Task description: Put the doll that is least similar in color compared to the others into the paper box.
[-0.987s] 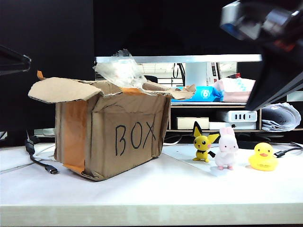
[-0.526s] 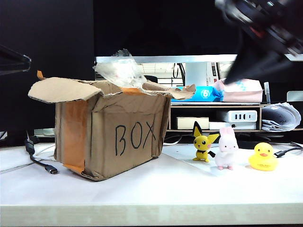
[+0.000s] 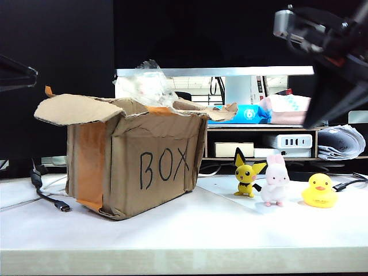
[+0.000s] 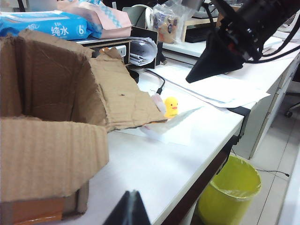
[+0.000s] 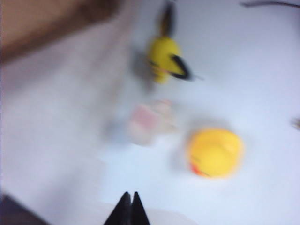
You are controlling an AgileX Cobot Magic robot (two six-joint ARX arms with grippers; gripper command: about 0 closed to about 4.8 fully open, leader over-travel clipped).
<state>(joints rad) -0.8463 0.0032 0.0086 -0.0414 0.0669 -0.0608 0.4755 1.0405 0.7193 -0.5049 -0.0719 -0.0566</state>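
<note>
Table [image 3: 172, 230]: white top, its front edge being shown across the exterior view, with open room lying between the box and the toys.

Paper box [image 3: 135, 164]: being stood on the left part of the table, "BOX" facing forward, ragged flaps spread open, its interior being seen empty from the left wrist view [image 4: 42, 79].

Doll [image 3: 275, 181]: white-pink rabbit, being stood upright on the right part of the table, between the yellow mouse figure [image 3: 248, 173] and the rubber duck [image 3: 319, 191], just beside both but touching neither, well apart from the box; blurred in the right wrist view [image 5: 147, 122].

Right gripper [image 5: 128, 208]: being held high above the toys, tips pressed together, nothing being gripped.

Left gripper [image 4: 129, 211]: being kept off to the box side, over the table edge, tips seen together, nothing being gripped.

Cable [image 3: 49, 198]: lying left of the box.
</note>
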